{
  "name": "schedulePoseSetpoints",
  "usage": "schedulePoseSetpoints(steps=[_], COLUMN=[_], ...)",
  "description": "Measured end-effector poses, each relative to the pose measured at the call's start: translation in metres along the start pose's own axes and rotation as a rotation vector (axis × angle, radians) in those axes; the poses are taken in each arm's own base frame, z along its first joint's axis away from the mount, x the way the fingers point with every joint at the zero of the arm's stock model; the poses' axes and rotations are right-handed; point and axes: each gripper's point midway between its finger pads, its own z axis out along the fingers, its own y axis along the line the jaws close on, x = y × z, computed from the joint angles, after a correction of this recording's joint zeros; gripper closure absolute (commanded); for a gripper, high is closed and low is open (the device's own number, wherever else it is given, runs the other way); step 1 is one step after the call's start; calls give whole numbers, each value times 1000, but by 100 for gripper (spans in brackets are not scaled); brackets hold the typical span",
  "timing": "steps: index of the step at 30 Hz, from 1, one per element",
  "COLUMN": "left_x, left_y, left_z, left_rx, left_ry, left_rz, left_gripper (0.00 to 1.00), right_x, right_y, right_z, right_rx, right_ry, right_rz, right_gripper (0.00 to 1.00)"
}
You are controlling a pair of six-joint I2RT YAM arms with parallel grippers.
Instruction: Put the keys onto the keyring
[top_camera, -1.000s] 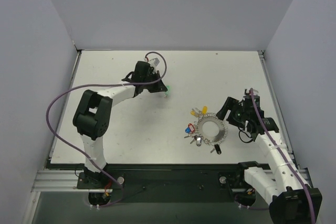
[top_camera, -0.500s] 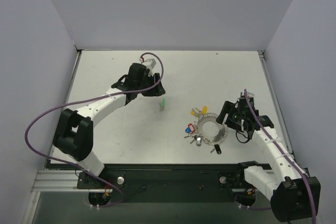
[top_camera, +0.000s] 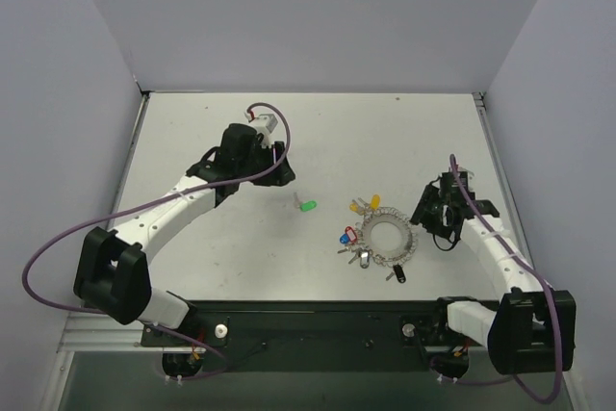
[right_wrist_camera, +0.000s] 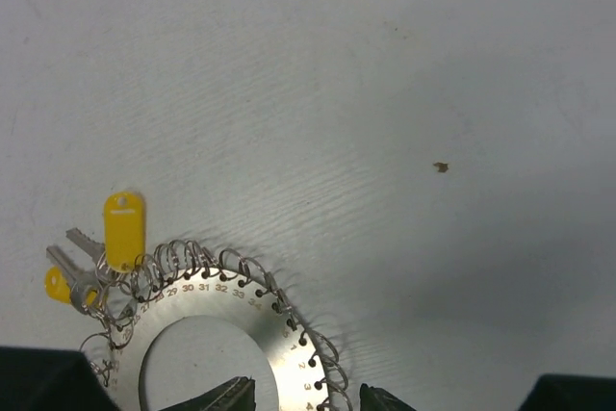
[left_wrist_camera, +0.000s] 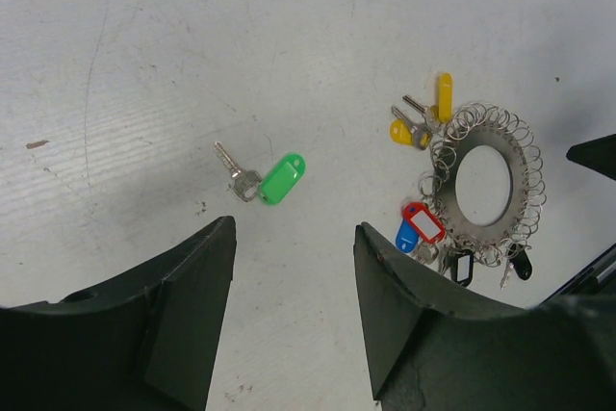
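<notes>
The keyring [top_camera: 387,236] lies flat at centre right, a silvery disc with a wide hole and wire loops round its rim. Yellow [top_camera: 360,205], red and blue [top_camera: 345,237] and black [top_camera: 396,274] keys hang on its loops. A green-headed key [top_camera: 306,206] lies loose on the table to its left, also seen in the left wrist view [left_wrist_camera: 280,180]. My left gripper [top_camera: 276,174] hovers behind that key, open and empty [left_wrist_camera: 294,320]. My right gripper [top_camera: 423,218] is open, its tips straddling the keyring's right band [right_wrist_camera: 308,372] with small gaps on both sides.
White tabletop [top_camera: 212,238] between grey walls. The left arm stretches across the left half of the table. The right arm reaches in from the near right corner.
My left gripper opened and let go of the green key, which now lies on the table nearer the keyring; the gripper drew back left. My right gripper moved onto the ring's rim and narrowed.
</notes>
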Motion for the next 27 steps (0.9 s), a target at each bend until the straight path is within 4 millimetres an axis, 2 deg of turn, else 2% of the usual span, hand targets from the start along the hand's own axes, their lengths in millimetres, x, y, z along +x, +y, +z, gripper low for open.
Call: schedulePoseSetpoints(steps=[5,10,23,27], left_x=[17,31,42,46], left_y=[8,15,17,9], left_z=[2,3,4,5], left_rx=[-18,-33,-28,2], left_ry=[41,74,101,108], left_rz=[-3,-6,-12,-14], left_gripper=[38,38,41,41], right_x=[-5,-2,-5,-4], right_y=[-8,-3,7,9], right_z=[8,15,21,21], right_rx=[2,-20,-67,-76], right_ry=[17,46,47,52], right_rz=[59,60,69,74], right_gripper=[56,60,67,66])
